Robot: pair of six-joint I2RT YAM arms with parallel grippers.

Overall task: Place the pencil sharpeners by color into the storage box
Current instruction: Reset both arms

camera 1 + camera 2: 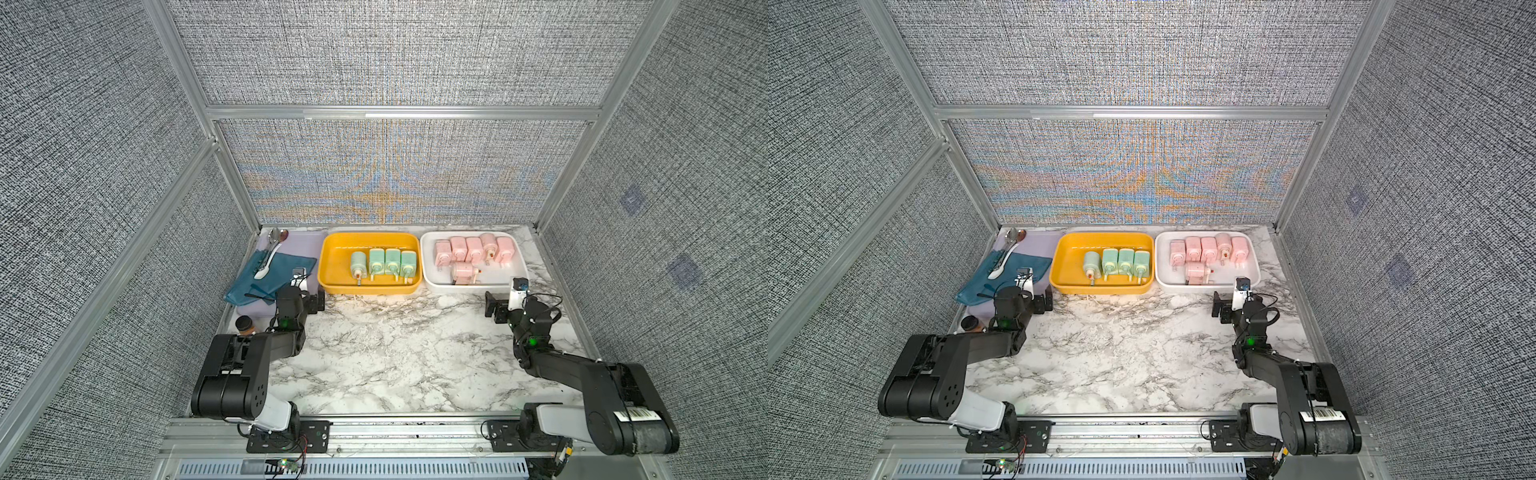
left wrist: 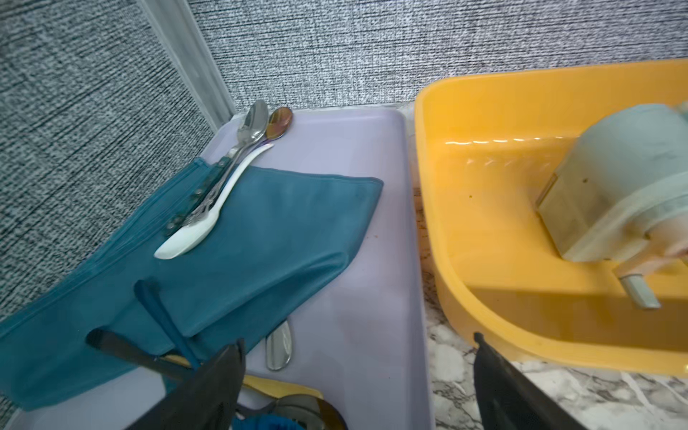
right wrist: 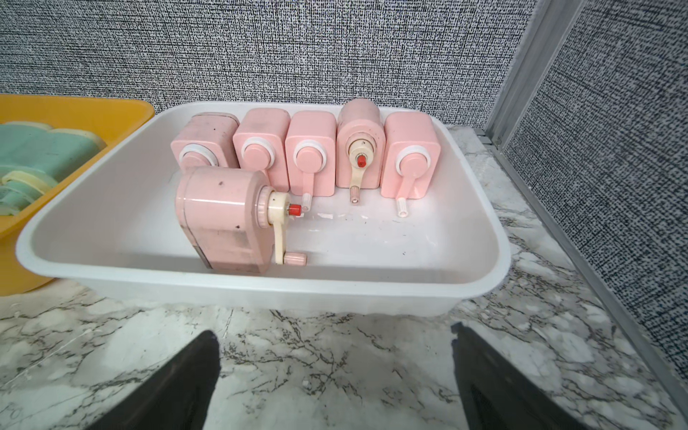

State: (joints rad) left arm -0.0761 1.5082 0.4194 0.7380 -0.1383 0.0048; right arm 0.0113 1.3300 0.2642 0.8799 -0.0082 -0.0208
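Note:
Several mint green pencil sharpeners (image 1: 384, 262) stand in a row inside the yellow storage box (image 1: 334, 257), and the left wrist view catches one (image 2: 614, 178) close up. Several pink pencil sharpeners (image 1: 473, 249) fill the white storage box (image 1: 500, 274); one (image 3: 219, 216) stands turned sideways in front of the row (image 3: 312, 149). My left gripper (image 1: 318, 300) (image 2: 357, 340) hangs open and holds nothing, just in front of the yellow box's near left corner. In front of the white box (image 3: 260, 290), over bare marble, my right gripper (image 1: 493, 305) (image 3: 334, 331) is open with nothing between its fingers.
A lavender tray (image 1: 305, 245) at the back left holds a teal cloth (image 1: 270, 274) and spoons (image 2: 208, 223). A brown jar with a black lid (image 1: 245, 324) stands beside the left arm. Textile walls and aluminium rails close three sides.

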